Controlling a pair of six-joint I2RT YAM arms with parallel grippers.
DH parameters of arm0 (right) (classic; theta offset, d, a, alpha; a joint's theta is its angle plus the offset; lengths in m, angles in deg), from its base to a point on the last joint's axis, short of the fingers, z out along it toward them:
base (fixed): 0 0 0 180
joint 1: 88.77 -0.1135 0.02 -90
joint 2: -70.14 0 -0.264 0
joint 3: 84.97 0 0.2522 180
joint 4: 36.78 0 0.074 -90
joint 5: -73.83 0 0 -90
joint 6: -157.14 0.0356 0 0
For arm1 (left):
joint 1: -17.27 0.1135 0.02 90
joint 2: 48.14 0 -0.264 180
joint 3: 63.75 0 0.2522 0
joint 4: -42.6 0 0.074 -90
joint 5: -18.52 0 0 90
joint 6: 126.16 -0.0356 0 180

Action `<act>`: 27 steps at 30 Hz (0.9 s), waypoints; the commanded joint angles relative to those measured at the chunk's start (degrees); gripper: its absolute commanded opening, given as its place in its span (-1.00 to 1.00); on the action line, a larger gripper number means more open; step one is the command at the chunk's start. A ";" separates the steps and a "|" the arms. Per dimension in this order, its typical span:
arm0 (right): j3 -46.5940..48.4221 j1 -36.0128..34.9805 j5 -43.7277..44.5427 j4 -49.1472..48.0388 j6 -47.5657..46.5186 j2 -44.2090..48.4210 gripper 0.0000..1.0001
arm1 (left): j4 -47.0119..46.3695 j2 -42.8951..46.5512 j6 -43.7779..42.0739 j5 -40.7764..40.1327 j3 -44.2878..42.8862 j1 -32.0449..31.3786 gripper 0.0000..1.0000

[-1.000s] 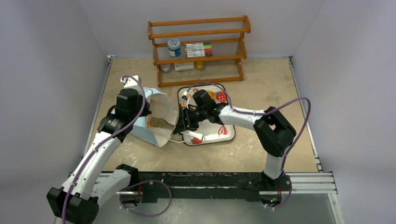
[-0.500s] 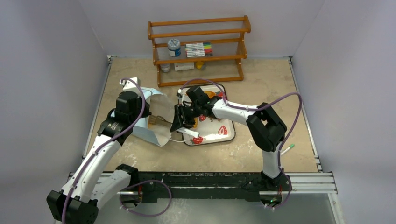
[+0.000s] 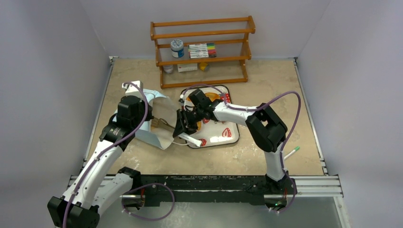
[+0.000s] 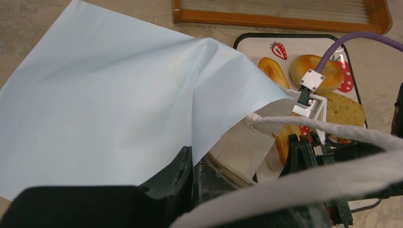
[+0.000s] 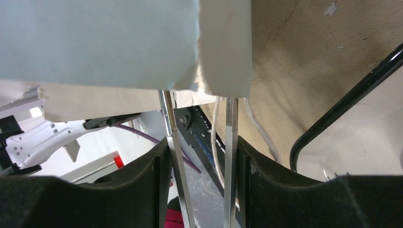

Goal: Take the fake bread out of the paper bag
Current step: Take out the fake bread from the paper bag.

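A light blue paper gift bag (image 4: 109, 104), matte and creased, with a thin white cord handle (image 4: 285, 124), lies on its side on the beige mottled tabletop (image 3: 271, 80). Its long axis slants from far left to near right, and its mouth faces the strawberry-print white tray (image 4: 294, 45) beside it. Smooth moulded fake bread (image 4: 304, 66) (orange-brown ring, golden oval (image 4: 272, 71), speckled brown bun (image 4: 346, 110)) rests on the tray. The left gripper (image 4: 192, 164) is pinched tight on the bag's upper rim; the right gripper (image 3: 183, 125) stands partly parted at the mouth, clasping metal tongs whose far ends are hidden behind paper.
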 commanded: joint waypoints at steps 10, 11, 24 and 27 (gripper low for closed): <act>-3.44 0.16 -4.50 -2.79 2.92 4.17 -0.01 | -6.22 -1.09 -4.26 -1.52 0.13 0.24 -1.00; -4.03 0.16 -4.55 -2.55 2.90 4.54 -0.01 | -6.52 -1.22 -4.50 -1.78 0.18 0.20 -1.00; -1.06 -0.32 -5.47 0.48 1.54 1.76 -0.01 | -8.99 -1.00 -5.46 2.77 1.88 0.23 -1.00; 1.44 -0.36 -6.25 1.01 1.77 0.18 -0.01 | -9.00 -0.97 -6.29 4.35 2.13 0.12 -1.00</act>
